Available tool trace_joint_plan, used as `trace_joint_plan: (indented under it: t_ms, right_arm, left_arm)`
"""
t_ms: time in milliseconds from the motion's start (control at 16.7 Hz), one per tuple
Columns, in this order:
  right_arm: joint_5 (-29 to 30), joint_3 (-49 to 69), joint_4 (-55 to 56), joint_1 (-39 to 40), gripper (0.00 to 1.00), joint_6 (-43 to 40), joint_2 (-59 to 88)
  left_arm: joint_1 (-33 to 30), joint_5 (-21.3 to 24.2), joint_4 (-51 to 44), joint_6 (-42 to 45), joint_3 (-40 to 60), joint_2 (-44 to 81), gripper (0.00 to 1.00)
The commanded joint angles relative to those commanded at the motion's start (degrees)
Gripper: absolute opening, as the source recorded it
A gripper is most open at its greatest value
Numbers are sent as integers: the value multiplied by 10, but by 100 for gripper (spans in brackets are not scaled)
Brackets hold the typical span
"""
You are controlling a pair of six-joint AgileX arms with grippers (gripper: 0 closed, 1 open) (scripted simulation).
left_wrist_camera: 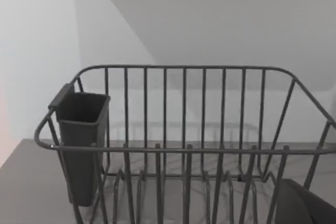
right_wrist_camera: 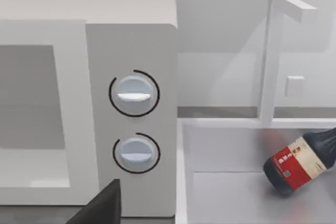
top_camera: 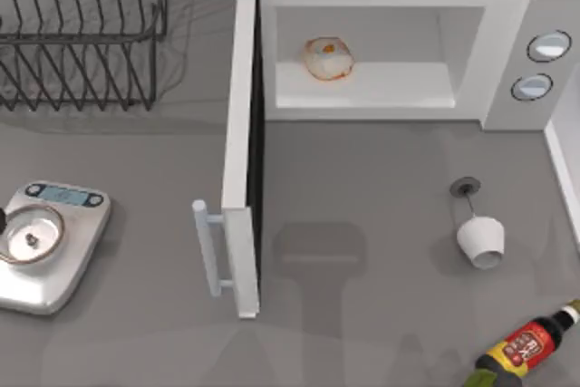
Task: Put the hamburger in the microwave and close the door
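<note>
Jaws on both arms: I cannot tell gap. Dark edge of left gripper (left_wrist_camera: 310,205) points at wire dish rack (left_wrist_camera: 184,150), rack straight ahead of it, dark cutlery holder (left_wrist_camera: 81,145) hanging on rack's end. Dark edge of right gripper (right_wrist_camera: 102,205) faces microwave (right_wrist_camera: 131,103), two dials directly ahead, near; soy bottle (right_wrist_camera: 302,161) lying beside, in white tray (right_wrist_camera: 231,192). Hamburger (top_camera: 328,59) sits on cavity floor inside microwave. Door (top_camera: 243,151) stands fully swung out, handle (top_camera: 208,246) outward. White cup (top_camera: 480,240) on its side on table.
</note>
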Motion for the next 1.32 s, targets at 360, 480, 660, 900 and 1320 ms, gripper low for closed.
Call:
trace_joint_plan:
  t_ms: [360,480,660,900,1320]
  right_arm:
    - [0,0,0,0,100,0,0]
    - [0,0,0,0,100,0,0]
    - [0,0,0,0,100,0,0]
    - [0,0,0,0,100,0,0]
    - [0,0,0,0,100,0,0]
  left_arm:
    - [-101,-59,-102,-75,100,126,0]
    - [-136,-83,-146,-100,134,196,0]
    - [-184,-122,-205,-136,178,263,0]
    - [-256,-175,-289,-185,250,372,0]
    - [-335,-221,-366,-242,322,455,0]
